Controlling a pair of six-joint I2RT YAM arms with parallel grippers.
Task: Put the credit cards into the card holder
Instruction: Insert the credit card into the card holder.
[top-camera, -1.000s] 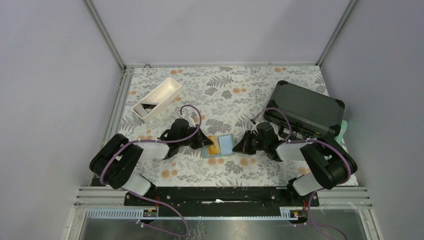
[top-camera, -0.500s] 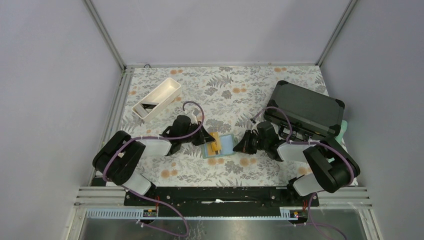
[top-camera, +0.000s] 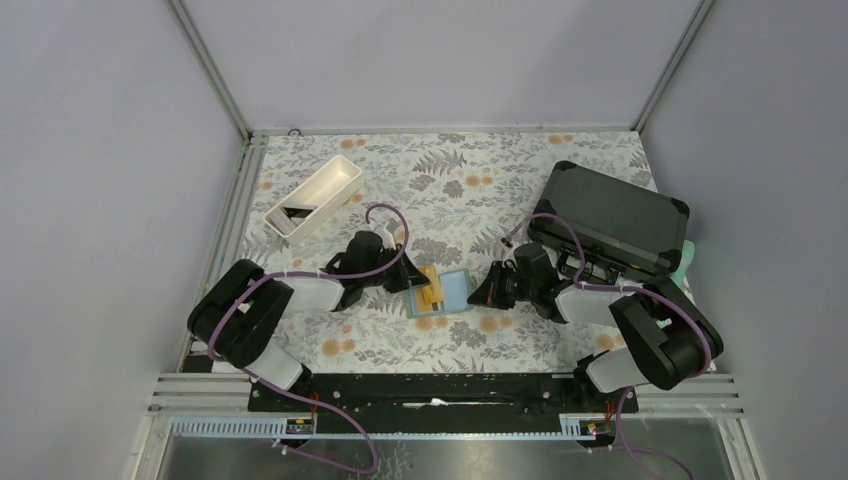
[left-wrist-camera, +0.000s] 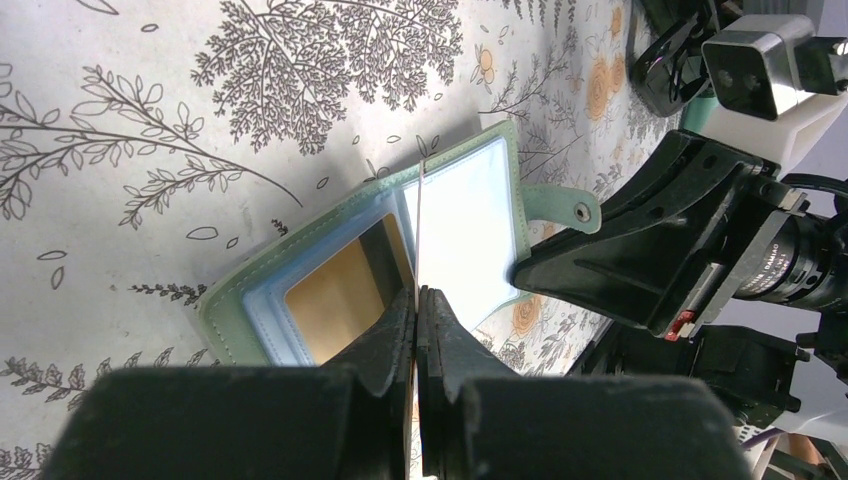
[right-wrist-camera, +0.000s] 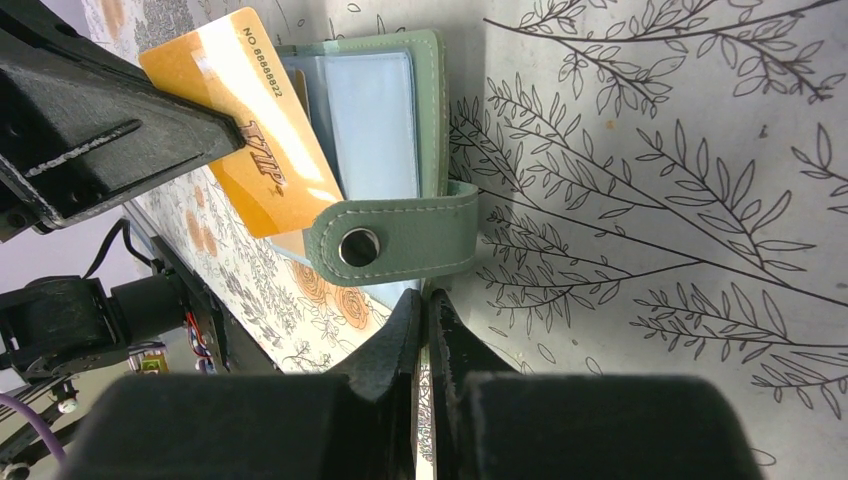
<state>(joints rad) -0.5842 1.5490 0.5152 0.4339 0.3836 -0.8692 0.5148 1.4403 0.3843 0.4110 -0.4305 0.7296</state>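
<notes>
left tool (left-wrist-camera: 417, 300) pinching card (right-wrist-camera: 250, 130), holder (right-wrist-camera: 432, 100) open

**Obscured and unresolved items**

Card (right-wrist-camera: 250, 130): one end hidden in the left gripper (left-wrist-camera: 417, 300); edge-on in the left wrist view, so its face is unreadable there. Holder (right-wrist-camera: 432, 110): near edge covered by the right gripper (right-wrist-camera: 425, 300); whether those closed fingers pinch it cannot be told. Tray (top-camera: 315, 195), toward the worktop's far left corner: dark content too small to identify. Teal object (top-camera: 685, 262), right edge: mostly hidden behind the case (top-camera: 615, 215).
</notes>
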